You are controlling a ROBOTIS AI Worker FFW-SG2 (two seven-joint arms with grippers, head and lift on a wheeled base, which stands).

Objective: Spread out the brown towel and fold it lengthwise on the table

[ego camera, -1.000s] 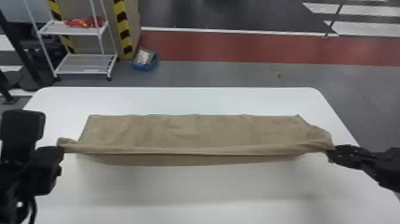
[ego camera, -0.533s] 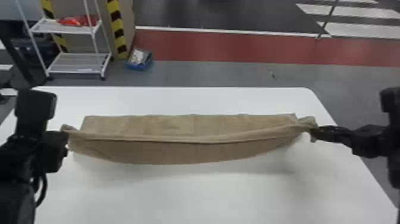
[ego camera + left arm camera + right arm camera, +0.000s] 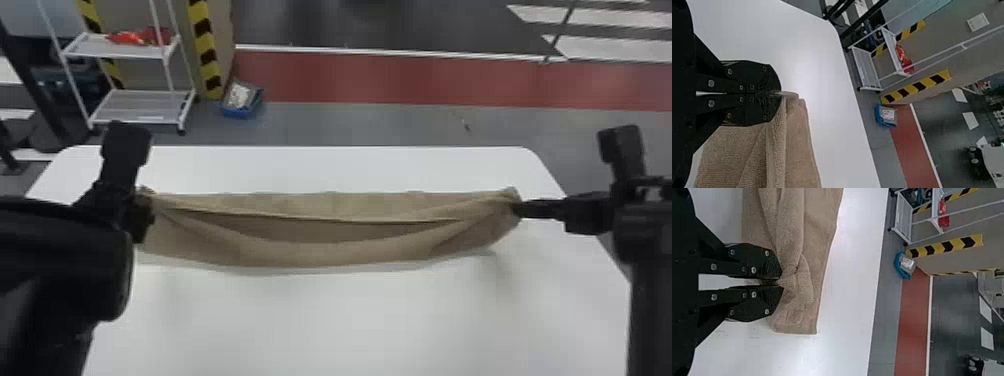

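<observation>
The left gripper (image 3: 145, 207) clamps the brown towel (image 3: 320, 255) at its left end, its black fingers (image 3: 756, 76) pressed together on the cloth. At the opposite end, the right gripper (image 3: 517, 207) pinches a gathered bunch of the same cloth, its fingers (image 3: 756, 258) meeting at the tips with a gap farther back. Between the two, the towel stretches widthwise across the white desk (image 3: 325, 320), in a long band with loose folds that dip toward the middle. Its far edge runs nearly straight, while its near side bows toward the robot, and bare desktop spreads on the near side. Beyond the desk's far edge, on the robot's left, stands a white rack (image 3: 135, 105) with red items (image 3: 132, 37) on its upper shelf. A blue box (image 3: 242, 105) sits on the gray floor near a yellow-and-black striped post (image 3: 207, 55), just short of a red strip (image 3: 390, 80).
</observation>
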